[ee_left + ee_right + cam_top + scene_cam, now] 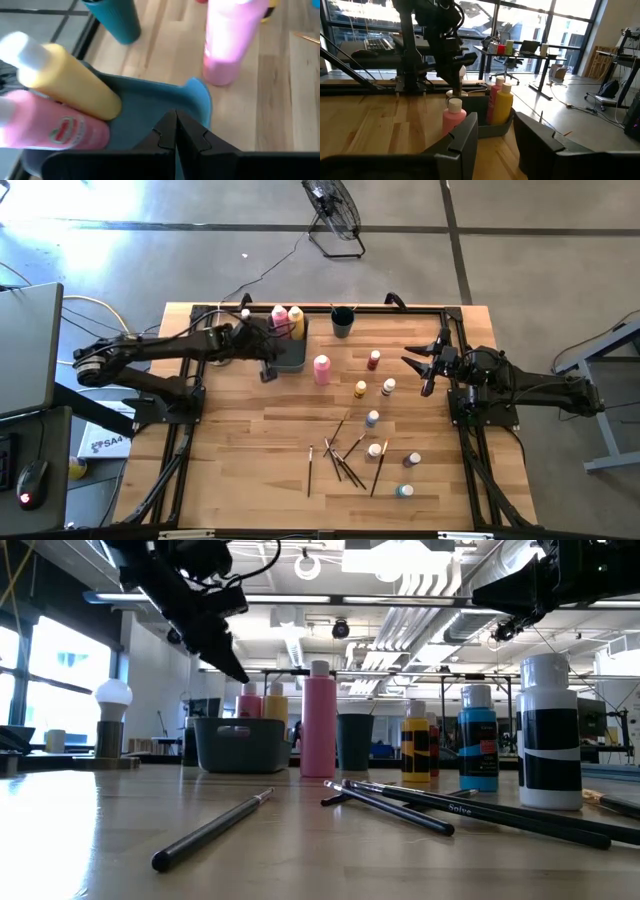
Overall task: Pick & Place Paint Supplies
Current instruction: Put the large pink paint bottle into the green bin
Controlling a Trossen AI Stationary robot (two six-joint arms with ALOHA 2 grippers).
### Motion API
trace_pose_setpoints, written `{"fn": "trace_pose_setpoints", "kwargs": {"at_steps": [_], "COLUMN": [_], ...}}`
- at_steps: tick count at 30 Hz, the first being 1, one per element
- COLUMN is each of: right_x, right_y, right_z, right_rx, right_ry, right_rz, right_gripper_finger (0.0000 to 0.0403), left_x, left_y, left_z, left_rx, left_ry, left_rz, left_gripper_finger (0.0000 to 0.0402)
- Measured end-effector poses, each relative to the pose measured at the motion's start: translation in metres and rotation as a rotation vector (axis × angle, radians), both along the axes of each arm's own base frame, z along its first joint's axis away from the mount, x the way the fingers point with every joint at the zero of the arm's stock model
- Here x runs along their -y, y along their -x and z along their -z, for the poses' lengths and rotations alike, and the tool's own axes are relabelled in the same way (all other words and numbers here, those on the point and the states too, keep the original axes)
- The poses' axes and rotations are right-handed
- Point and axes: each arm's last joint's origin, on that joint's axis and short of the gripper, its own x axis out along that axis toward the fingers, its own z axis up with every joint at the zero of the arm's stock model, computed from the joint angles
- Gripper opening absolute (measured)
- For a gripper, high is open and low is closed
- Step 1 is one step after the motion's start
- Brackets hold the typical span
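A grey bin [292, 358] at the table's far left holds a yellow squeeze bottle [70, 82] and a pink one [55, 130], both standing inside it. Another pink bottle [321, 368] stands upright on the wood just right of the bin. Small white-capped paint bottles [374, 420] stand scattered over the table's right half. Thin dark brushes [342, 458] lie crossed near the middle. My left gripper [175, 125] hangs shut above the bin [150, 100], slanting down and holding nothing. My right gripper [420, 366] hovers open over the table's right side, level, pointing left.
A dark cup [342, 321] stands at the far edge, right of the bin. A white knob on a tan base [112, 705] stands at the far left. A black frame [455, 330] borders the table. Bare wood lies at the near left.
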Motion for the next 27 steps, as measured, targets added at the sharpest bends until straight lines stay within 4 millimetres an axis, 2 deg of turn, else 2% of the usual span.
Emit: {"fn": "trace_pose_setpoints", "kwargs": {"at_steps": [3, 11, 17, 24, 27], "right_x": [0.000, 0.000, 0.000, 0.000, 0.000], "right_y": [0.000, 0.000, 0.000, 0.000, 0.000], "right_z": [0.000, 0.000, -0.001, -0.002, -0.002], "right_rx": [0.001, 0.004, 0.016, 0.027, 0.034], "right_ry": [0.000, -0.006, -0.016, -0.018, -0.023], "right_rz": [0.000, 0.000, 0.000, 0.000, -0.001], "right_gripper_finger": [0.0121, 0.0121, 0.0121, 0.0121, 0.0121], "left_x": [0.001, 0.007, 0.009, 0.009, 0.008], "left_y": [0.004, 0.007, 0.006, -0.004, -0.005], "left_z": [0.013, 0.044, 0.043, 0.026, 0.022], "left_rx": [-0.007, 0.128, 0.173, 0.375, 0.405], "left_ry": [0.018, 0.044, 0.022, -0.059, -0.085], "left_rz": [0.014, 0.154, 0.271, 0.404, 0.393], "left_gripper_finger": [0.0000, 0.0000, 0.0000, 0.0000, 0.0000]}}
